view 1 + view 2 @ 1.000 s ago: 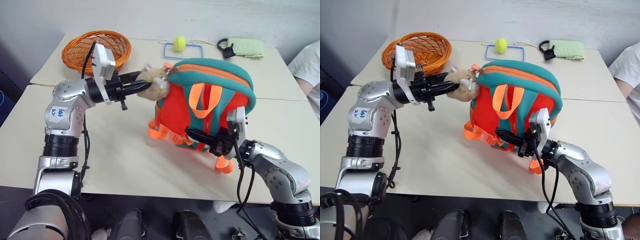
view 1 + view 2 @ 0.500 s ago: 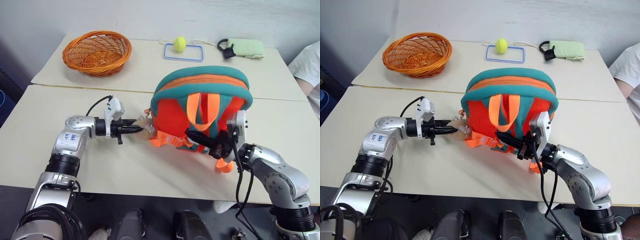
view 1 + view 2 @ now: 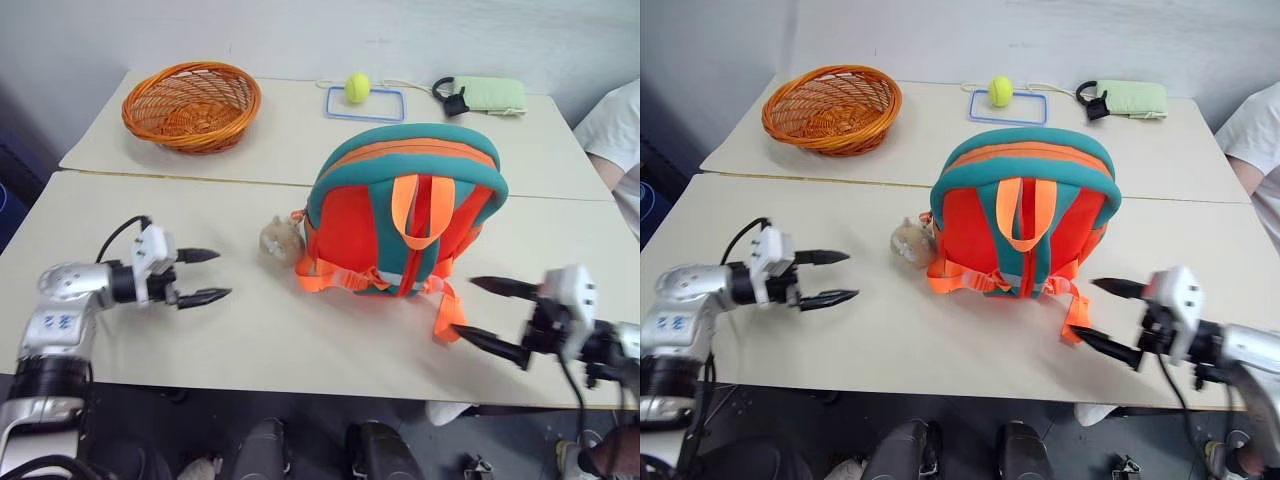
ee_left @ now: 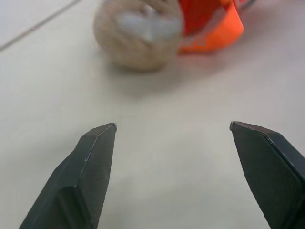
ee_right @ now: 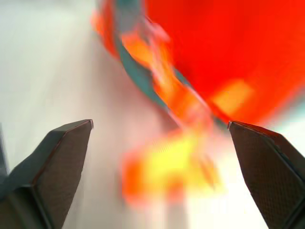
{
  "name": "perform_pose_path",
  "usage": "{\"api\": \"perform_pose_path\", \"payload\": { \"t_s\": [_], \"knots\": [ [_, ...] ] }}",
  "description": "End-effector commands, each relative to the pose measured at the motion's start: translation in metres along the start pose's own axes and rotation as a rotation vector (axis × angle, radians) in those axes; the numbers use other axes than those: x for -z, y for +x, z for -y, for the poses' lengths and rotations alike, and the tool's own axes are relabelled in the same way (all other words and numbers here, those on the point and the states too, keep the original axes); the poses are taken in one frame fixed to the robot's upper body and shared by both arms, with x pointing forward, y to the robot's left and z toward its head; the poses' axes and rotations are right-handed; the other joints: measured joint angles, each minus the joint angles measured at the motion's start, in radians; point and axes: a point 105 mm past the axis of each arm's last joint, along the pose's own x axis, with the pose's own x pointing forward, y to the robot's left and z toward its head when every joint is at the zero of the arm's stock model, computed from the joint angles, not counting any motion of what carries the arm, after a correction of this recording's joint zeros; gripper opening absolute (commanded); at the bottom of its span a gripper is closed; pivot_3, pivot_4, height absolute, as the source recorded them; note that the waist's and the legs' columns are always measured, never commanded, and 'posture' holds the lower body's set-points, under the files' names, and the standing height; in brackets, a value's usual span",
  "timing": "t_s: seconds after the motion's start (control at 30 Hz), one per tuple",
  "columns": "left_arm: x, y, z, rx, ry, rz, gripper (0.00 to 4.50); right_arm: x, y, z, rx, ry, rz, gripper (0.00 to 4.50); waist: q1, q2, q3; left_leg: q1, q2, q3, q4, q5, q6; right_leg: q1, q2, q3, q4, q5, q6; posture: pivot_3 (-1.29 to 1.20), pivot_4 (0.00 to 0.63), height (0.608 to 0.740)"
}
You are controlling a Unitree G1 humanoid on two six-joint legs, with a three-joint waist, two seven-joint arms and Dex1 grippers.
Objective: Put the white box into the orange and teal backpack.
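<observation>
**Backpack stands free between two open grippers; no white box on the table**

The orange and teal backpack (image 3: pixel 405 215) stands upright near the middle of the table (image 3: pixel 250 330), strap side toward the robot, top handle loop hanging down its orange back. Its zip line runs along the teal crown and looks shut. The white box cannot be seen on the table; whether it sits inside the pack cannot be told.

The plush hamster charm (image 3: pixel 281 240) lies on the tabletop just beside the pack's left lower corner. The left gripper (image 3: pixel 202 276) hovers apart from it, fingers spread, pointing toward the charm. The right gripper (image 3: pixel 490 315) is also spread wide and empty, its tips near the pack's loose orange strap end (image 3: pixel 446 322) and nearer the pack than the left.

Farther back: an orange wicker basket (image 3: pixel 191 100), a yellow ball (image 3: pixel 357 86) in a blue-rimmed tray (image 3: pixel 366 104), a green pouch (image 3: pixel 491 94).

No lettering is readable anywhere.
</observation>
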Motion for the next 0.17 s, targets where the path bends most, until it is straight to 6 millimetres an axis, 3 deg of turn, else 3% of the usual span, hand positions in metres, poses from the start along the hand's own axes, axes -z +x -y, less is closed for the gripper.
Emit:
{"api": "perform_pose_path", "payload": {
  "t_s": [0.03,0.17],
  "knots": [
    [-0.0127,-0.0132,0.0039,-0.062,0.070,0.050,3.94,0.0061,-0.0229,0.0167,0.048,-0.131,-0.021,4.49,0.000,0.000,0.000,0.000,0.000,0.000,0.000,0.000,0.000,0.000,0.000,0.000,0.000,0.000,0.000,0.00,0.150,0.740],
    [-0.0069,-0.0169,0.0073,-0.101,0.044,0.039,3.94,0.0154,-0.0220,0.0232,0.051,-0.161,-0.029,4.49,0.000,0.001,0.000,0.001,0.000,0.000,-0.003,0.000,-0.001,0.000,0.000,0.000,0.001,0.000,0.000,0.00,0.150,0.740]
  ]
}}
